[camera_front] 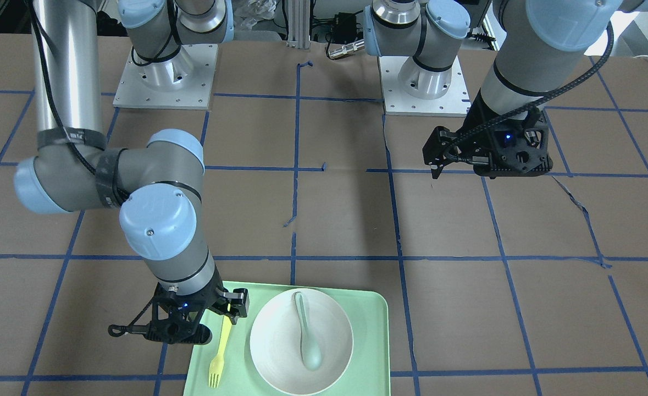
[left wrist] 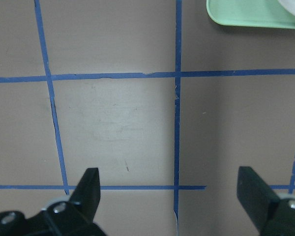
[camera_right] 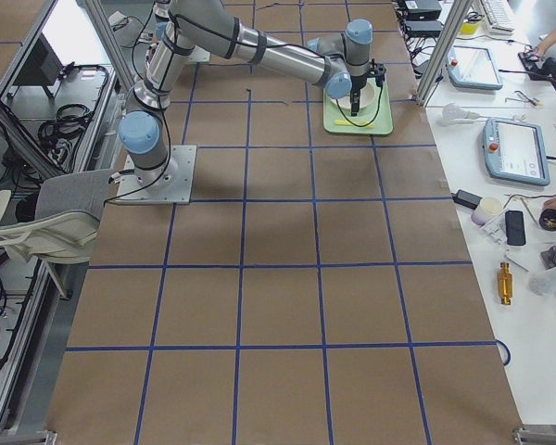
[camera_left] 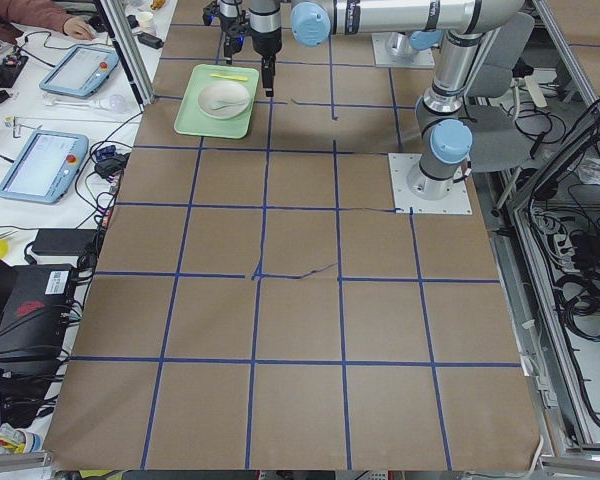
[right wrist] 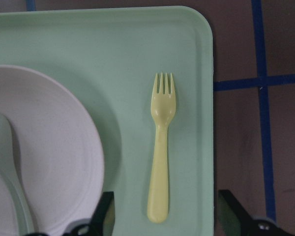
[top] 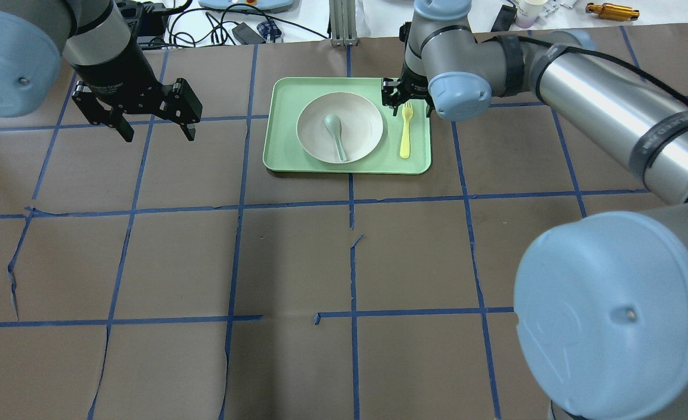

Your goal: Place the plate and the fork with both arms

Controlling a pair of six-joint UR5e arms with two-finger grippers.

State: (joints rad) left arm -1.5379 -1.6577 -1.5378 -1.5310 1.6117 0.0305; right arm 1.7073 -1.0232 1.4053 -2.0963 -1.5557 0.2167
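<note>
The off-white plate (camera_front: 280, 341) lies on a mint-green tray (camera_front: 367, 341), with a grey-green spoon (camera_front: 308, 341) in it. The pale yellow fork (camera_front: 219, 352) lies on the tray beside the plate. My right gripper (camera_front: 222, 316) hovers over the fork, open and empty. In the right wrist view, its fingers (right wrist: 105, 216) stand on either side of the fork's (right wrist: 160, 162) handle end. My left gripper (top: 157, 131) is open and empty above bare table, to the left of the tray (top: 285, 116). The left wrist view shows its fingers (left wrist: 88, 187) wide apart.
The table is brown paper with blue tape grid lines. The arm bases (camera_front: 164, 77) stand on metal plates at the robot's edge. Cables and devices (top: 244, 32) lie beyond the far edge. Operator tablets (camera_left: 45, 165) rest on a side bench.
</note>
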